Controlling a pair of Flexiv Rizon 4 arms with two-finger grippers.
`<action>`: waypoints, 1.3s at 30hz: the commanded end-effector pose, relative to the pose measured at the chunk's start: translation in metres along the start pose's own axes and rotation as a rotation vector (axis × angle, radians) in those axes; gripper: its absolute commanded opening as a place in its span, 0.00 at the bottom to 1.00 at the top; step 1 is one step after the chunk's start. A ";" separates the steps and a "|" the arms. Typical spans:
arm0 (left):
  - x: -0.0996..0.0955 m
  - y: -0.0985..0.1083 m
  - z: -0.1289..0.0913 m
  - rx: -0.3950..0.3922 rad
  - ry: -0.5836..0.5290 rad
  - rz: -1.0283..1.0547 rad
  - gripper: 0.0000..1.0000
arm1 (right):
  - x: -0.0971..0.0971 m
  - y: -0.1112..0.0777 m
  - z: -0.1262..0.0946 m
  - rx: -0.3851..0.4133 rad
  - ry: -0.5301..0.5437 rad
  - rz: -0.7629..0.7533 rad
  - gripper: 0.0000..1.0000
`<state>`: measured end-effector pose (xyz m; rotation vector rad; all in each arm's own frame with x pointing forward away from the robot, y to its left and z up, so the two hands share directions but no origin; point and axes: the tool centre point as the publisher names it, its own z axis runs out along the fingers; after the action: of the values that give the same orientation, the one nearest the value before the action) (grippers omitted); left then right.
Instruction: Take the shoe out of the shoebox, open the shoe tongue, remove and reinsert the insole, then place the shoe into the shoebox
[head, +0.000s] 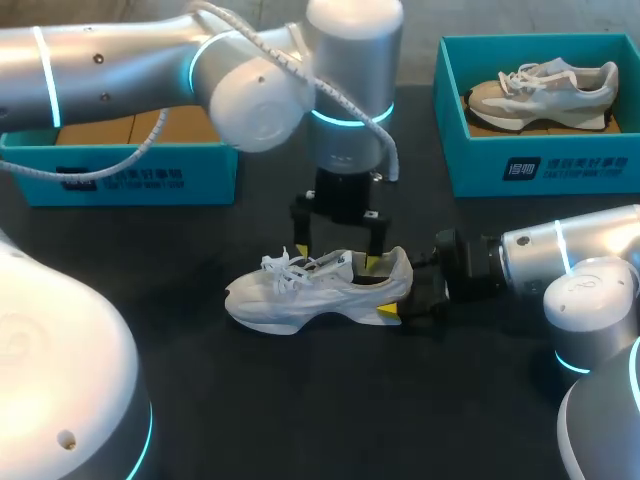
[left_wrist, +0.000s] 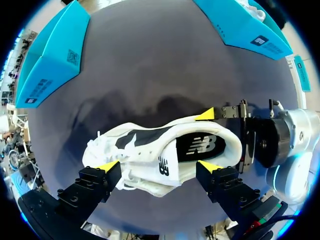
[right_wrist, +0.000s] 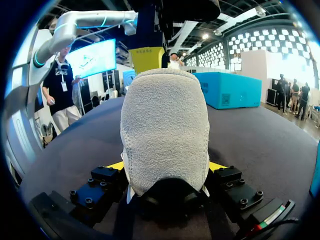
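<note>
A white shoe (head: 315, 290) lies on its sole in the middle of the black table, toe to the left. Its black insole (left_wrist: 200, 146) shows inside the opening. My right gripper (head: 400, 292) comes in level from the right. It is shut on the grey heel (right_wrist: 165, 130), with a yellow tip pressed to each side. My left gripper (head: 338, 258) hangs straight down over the shoe's opening. It stands open (left_wrist: 159, 166), its fingers spread wide over the shoe and holding nothing.
A teal shoebox (head: 540, 165) at the back right holds a second, beige shoe (head: 545, 90). Another teal box (head: 130, 172) with brown card inside stands at the back left, partly under my left arm. Bare black table lies in front of the shoe.
</note>
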<state>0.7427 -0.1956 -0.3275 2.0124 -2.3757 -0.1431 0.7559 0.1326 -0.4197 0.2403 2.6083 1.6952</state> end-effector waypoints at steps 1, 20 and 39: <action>0.003 0.002 0.003 0.002 -0.033 -0.017 1.00 | -0.001 -0.001 0.004 0.003 -0.001 0.001 0.00; 0.001 0.000 0.023 0.025 -0.119 -0.096 1.00 | -0.001 -0.001 0.004 0.003 -0.001 0.001 0.00; 0.003 -0.008 0.031 0.058 -0.245 -0.157 1.00 | -0.001 -0.001 0.004 0.003 -0.001 0.001 0.00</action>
<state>0.7477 -0.1931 -0.3608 2.3163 -2.3677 -0.3206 0.7559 0.1327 -0.4197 0.2404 2.6082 1.6953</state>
